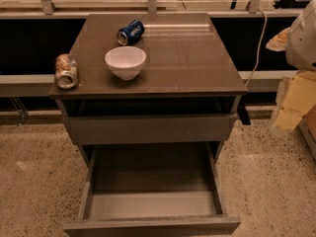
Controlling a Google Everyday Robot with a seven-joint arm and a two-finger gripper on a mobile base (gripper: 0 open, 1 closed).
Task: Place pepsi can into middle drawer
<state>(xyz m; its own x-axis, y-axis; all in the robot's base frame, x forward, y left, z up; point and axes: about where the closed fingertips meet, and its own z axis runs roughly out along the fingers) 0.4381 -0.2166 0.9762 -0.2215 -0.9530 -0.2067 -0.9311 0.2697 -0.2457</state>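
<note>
The pepsi can (130, 31), blue with white markings, lies on its side at the back of the cabinet top (187, 58), left of centre. The middle drawer (153, 204) is pulled far out below, showing its pale grey floor and dark side walls, with nothing inside. My gripper (290, 110) hangs at the right edge of the view, beside the cabinet's right side and above top height. It is far from the can and holds nothing that I can see.
A white bowl (125, 61) stands in front of the pepsi can. A tan-and-orange can (66, 70) lies at the top's left front corner. The shallower top drawer (148, 128) is slightly open. A cable (257, 43) hangs behind at the right. The floor is speckled.
</note>
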